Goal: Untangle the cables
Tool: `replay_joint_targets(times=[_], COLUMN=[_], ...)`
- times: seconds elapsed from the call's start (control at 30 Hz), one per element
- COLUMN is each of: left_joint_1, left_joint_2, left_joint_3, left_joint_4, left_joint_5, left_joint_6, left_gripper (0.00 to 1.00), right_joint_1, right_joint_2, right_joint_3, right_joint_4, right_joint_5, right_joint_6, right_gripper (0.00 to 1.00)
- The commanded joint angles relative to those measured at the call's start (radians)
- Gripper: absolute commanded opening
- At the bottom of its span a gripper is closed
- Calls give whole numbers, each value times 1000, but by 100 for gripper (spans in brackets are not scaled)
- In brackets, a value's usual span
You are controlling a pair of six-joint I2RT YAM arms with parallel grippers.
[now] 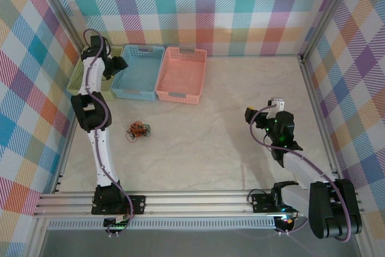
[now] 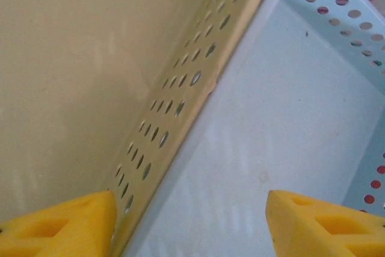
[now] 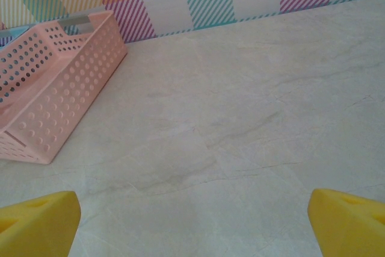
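Yellow fingertips [image 2: 60,224] of the left pincer [image 2: 192,230] are seen apart, nothing clamped between them, above the adjoining walls of the yellow-green basket [image 2: 90,88] and the blue basket [image 2: 271,136]. The cables [image 1: 138,130], a small red and black tangle, are found on the desk [image 1: 198,142] in front of the baskets, well apart from that pincer. The right pincer [image 3: 192,227] is likewise held apart over bare desk, turned toward the pink basket [image 3: 54,94], well to the right of the cables.

- Desk [image 1: 228,124]: smooth, matt, pale stone-look surface with faint veins.
- Pink basket [image 3: 66,106]: perforated plastic, slight sheen.
- Blue basket [image 2: 271,124]: glossy plastic floor.
- Near rails [image 1: 192,200]: brushed metal.
- Right claw [image 3: 192,224]: fingers [image 3: 36,224] of matt yellow plastic.
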Motion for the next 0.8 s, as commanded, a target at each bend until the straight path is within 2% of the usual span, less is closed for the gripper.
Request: replay_joint_targets(times=[0.0,0.23,0.53,0.77], left_joint_1=[-61,-155,-244,-345], left_joint_2=[27,24,-3,-17], left_joint_3=[32,36,4,-29], left_joint_4=[-49,-77,-81,-61], left_joint_5=[15,-23,1,13], left_joint_6=[0,14,4,-12], left_gripper=[65,65,58,59], right_joint_1=[5,5,5,5], right_joint_2=[4,9,20,19], right_joint_3=[29,33,40,39], right_joint_4=[15,14,12,13], right_joint_5=[-11,-14,-17,-16], right_joint_6=[-18,-15,-12,-11], right_gripper=[97,97,97,98])
